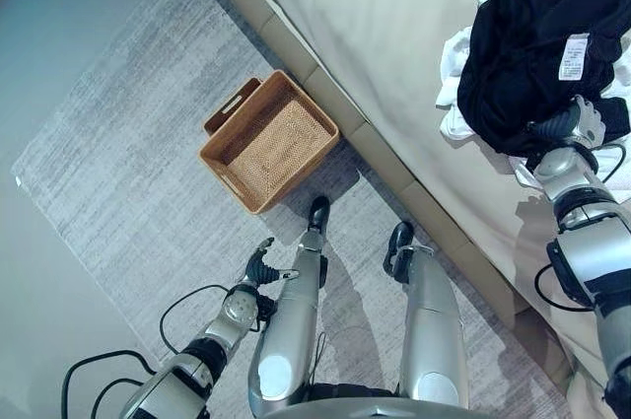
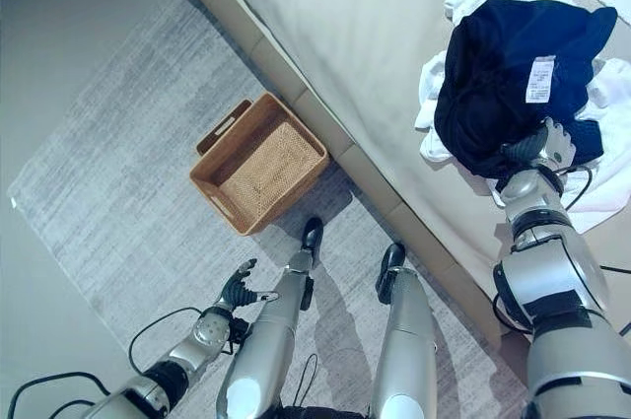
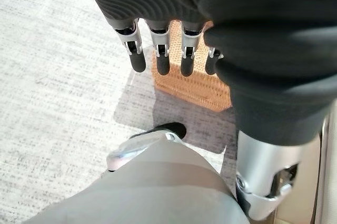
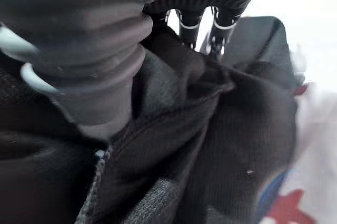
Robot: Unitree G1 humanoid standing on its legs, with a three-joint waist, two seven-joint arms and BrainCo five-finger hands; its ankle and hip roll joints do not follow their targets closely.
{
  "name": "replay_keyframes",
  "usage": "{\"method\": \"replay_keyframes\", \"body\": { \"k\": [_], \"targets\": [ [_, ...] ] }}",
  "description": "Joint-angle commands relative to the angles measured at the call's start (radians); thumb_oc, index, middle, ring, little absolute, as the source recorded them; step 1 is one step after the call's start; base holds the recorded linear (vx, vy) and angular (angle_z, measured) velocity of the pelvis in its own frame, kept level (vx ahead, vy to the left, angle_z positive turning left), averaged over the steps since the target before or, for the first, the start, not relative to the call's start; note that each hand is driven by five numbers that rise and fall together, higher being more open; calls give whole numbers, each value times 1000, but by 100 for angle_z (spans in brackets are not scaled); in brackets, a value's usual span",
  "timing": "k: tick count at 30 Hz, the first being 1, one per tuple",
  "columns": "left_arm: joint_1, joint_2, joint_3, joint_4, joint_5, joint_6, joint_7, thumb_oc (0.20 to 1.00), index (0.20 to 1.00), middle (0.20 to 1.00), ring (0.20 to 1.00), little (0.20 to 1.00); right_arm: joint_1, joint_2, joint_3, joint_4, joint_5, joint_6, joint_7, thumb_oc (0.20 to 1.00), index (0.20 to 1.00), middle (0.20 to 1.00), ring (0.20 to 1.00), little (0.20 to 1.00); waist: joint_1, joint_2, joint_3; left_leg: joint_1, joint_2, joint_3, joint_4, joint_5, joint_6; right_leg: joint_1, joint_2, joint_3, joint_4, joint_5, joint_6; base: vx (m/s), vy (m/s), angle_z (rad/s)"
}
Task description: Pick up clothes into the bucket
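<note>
Right under the right hand (image 2: pixel 540 148), up on the bed (image 1: pixel 394 34), is where all the laundry sits, which makes sense since the bed puts it at arm height for the robot. Off to that hand's left and lower down there's a grey rug (image 1: pixel 128 163) on the floor, and the basket (image 1: pixel 268 139) is parked on it tight against the bed's edge, empty as far as I can see. I'd guess that's so a grabbed item only has to travel a short swing down and across.

The pile itself is a big dark garment (image 1: pixel 537 59) lying on top of some white clothes (image 2: pixel 439 118) that poke out around it. The right hand is buried in the near edge of the dark one. In the right wrist view the fingers (image 4: pixel 188 30) go down into the folds with cloth bunched up around them, so I honestly can't tell if it has a proper grip or is just pressed in.

The left hand (image 1: pixel 258 268) hangs low over the rug, well apart from the pile, with fingers loose and straight and nothing in them. Looks like it's just keeping out of the way
</note>
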Motion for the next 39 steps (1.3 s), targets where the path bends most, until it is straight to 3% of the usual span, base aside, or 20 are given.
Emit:
{"method": "replay_keyframes", "body": {
  "k": [1,8,9,12,20,22,26,32,37,39],
  "targets": [
    [46,-71,-52,8,-2,-1,5,1000,1000,1000,1000,1000,-58,-60,17,3,54,-1,3,200,200,200,200,200,8,-1,8,25,-29,30,92,-79,5,83,7,32,-16,20,16,0,0,0],
    [51,-62,-35,42,-8,-3,9,1000,1000,1000,1000,1000,-93,-74,-13,-85,139,-44,-37,200,200,200,200,200,7,-24,8,86,-25,26,30,-61,6,142,11,26,-92,48,26,-6,23,6],
    [48,-58,-34,40,-6,-5,10,1000,1000,1000,1000,1000,-110,-84,-12,-104,146,-50,-47,200,200,200,200,200,9,-23,9,88,-22,26,14,-29,9,149,13,19,-123,88,22,-79,101,-7],
    [48,-41,-20,40,-8,-13,18,1000,1000,1000,1000,1000,-152,-113,0,-187,163,-73,-68,200,200,200,200,200,0,-43,1,136,-15,38,-8,-30,12,191,19,28,-167,114,31,-13,103,-10],
    [87,-9,30,69,-9,-18,13,1000,1000,1000,1000,1000,-223,-177,6,-370,192,-100,-84,200,200,200,200,200,-29,-113,-97,281,8,83,-76,-47,13,344,46,58,-331,186,61,84,82,-20],
    [115,8,65,83,-11,-19,5,1000,1000,1000,1000,1000,-236,-202,10,-440,187,-108,-74,200,200,200,200,200,-39,-147,-155,347,22,117,-116,-50,14,420,65,84,-425,225,78,160,82,-39],
    [156,19,105,112,-20,-14,-17,1000,1000,1000,1000,1000,-270,-218,22,-443,239,-125,-24,200,200,200,200,200,-49,-175,-230,431,28,153,-163,-59,14,516,83,104,-529,251,90,112,31,-41],
    [199,34,152,101,-29,-11,-25,1000,1000,1000,1000,1000,-258,-248,12,-578,254,-141,-6,200,200,200,200,200,-72,-187,-314,523,46,177,-243,-49,11,597,100,115,-596,259,95,104,3,-19],
    [227,79,166,-164,-38,-30,-48,1000,1000,1000,1000,1000,-115,-257,-4,-793,325,-171,102,200,200,200,200,200,-97,-175,-387,611,55,203,-276,-61,15,655,101,124,-590,243,101,108,-5,-3],
    [234,84,169,-186,-44,-30,-55,1000,1000,1000,1000,1000,-101,-264,-3,-806,337,-167,112,200,200,200,200,200,-99,-174,-395,620,55,208,-276,-65,16,663,102,128,-592,241,100,71,-5,-12]
  ]
}}
